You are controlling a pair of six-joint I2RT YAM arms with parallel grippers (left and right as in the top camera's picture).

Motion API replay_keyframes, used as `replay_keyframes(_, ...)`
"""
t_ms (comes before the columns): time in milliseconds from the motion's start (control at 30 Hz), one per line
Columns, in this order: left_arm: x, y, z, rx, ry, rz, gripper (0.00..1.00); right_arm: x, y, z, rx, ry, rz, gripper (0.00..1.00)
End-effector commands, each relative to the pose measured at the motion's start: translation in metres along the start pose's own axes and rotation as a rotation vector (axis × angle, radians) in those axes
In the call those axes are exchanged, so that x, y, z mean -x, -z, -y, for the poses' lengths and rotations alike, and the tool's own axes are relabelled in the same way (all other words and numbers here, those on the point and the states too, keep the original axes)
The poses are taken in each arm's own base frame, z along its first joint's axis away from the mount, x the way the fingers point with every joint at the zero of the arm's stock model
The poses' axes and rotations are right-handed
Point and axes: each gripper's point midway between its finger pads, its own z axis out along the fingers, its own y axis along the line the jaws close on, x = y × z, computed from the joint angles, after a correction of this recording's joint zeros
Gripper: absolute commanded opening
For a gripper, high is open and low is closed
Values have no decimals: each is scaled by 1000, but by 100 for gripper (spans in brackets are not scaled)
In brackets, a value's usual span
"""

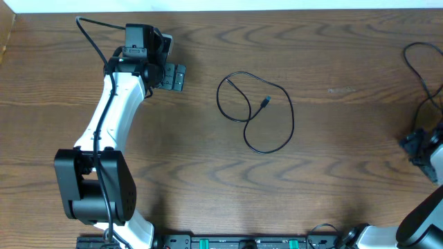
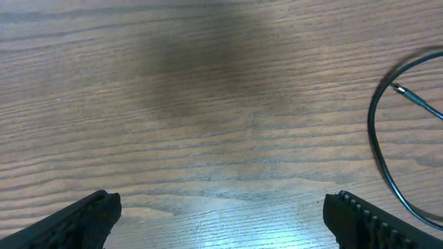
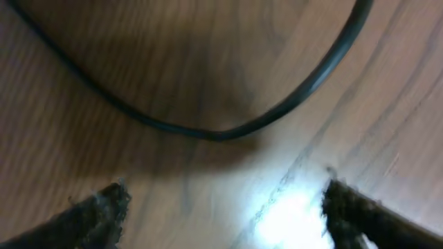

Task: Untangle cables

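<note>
As the left gripper [image 2: 221,221] and right gripper [image 3: 221,207] are spread wide and empty, the cable [image 2: 369,131], beyond and right of the left jaws, is best pinched on one strand clear of its crossing.

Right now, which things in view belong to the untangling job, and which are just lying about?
Job:
- looped black cable mid-table
- its end plug

Not job:
- left arm's own cord
- wooden table
- cord at right edge: cannot tell which
</note>
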Motion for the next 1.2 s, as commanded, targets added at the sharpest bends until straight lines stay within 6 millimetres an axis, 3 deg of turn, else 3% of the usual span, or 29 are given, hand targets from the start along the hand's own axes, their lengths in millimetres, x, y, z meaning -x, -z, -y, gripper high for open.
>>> replay_keyframes(0,-4,-2,0,6,5,-13,98,-4,-7,7,-10,-65,17,72)
replay_keyframes(133,-4,-2,0,6,5,-13,98,-4,-12,6,4,-120,46,59)
replay_keyframes(533,-4,-2,0,6,5,-13,98,14,-18,-3,44,-151,135,57)
replay_keyframes(700,-4,-2,0,6,5,-13,98,10,-29,-4,36,-157,116,51)
replay_keyframes(767,-4,-2,0,6,5,-13,98,6,-35,-4,30,-178,99,42)
replay_keyframes(933,-4,-2,0,6,5,-13,98,-2,-50,-5,21,-237,70,4)
replay_keyframes(1167,-4,-2,0,6,5,-13,98,7,-76,-31,142,-327,93,1)
